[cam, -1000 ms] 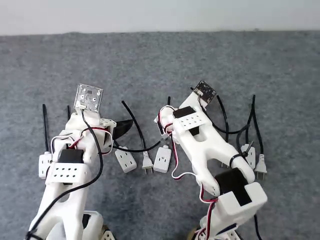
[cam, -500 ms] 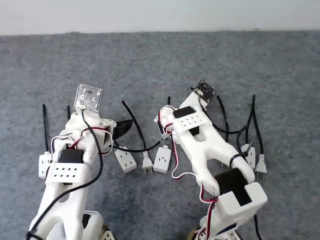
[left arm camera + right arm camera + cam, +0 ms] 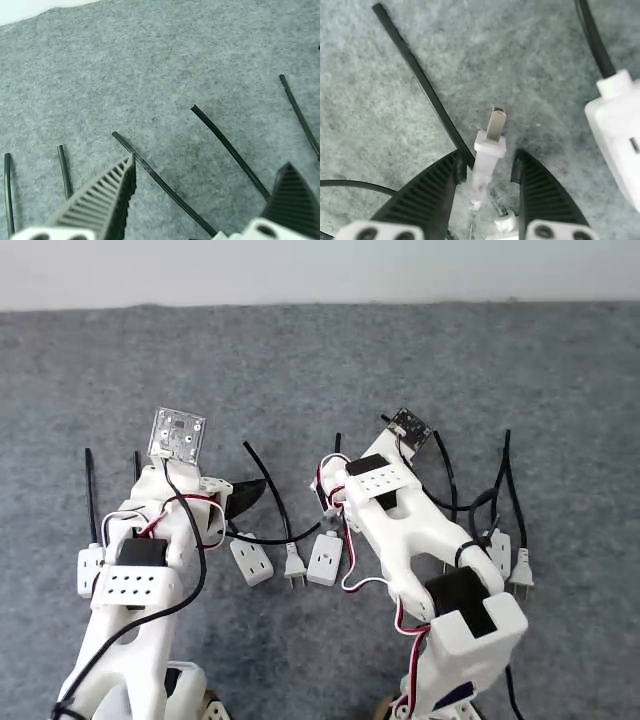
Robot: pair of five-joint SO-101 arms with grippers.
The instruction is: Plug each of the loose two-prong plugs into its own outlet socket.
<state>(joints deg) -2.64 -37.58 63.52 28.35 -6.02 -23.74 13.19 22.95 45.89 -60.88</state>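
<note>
Shifting slightly, right gripper (image 3: 488, 157) straddles plug (image 3: 490, 145), jaws apart, unclamped; left gripper (image 3: 210, 164) jaws wide apart; grasp likely next.

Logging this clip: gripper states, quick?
Left gripper: open, empty.
Right gripper: open, straddling a plug.

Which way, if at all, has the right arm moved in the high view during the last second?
Yes. Its elbow shifted slightly left, away from the white plug lying at the right, uncovering more of the neighbouring socket.
</note>
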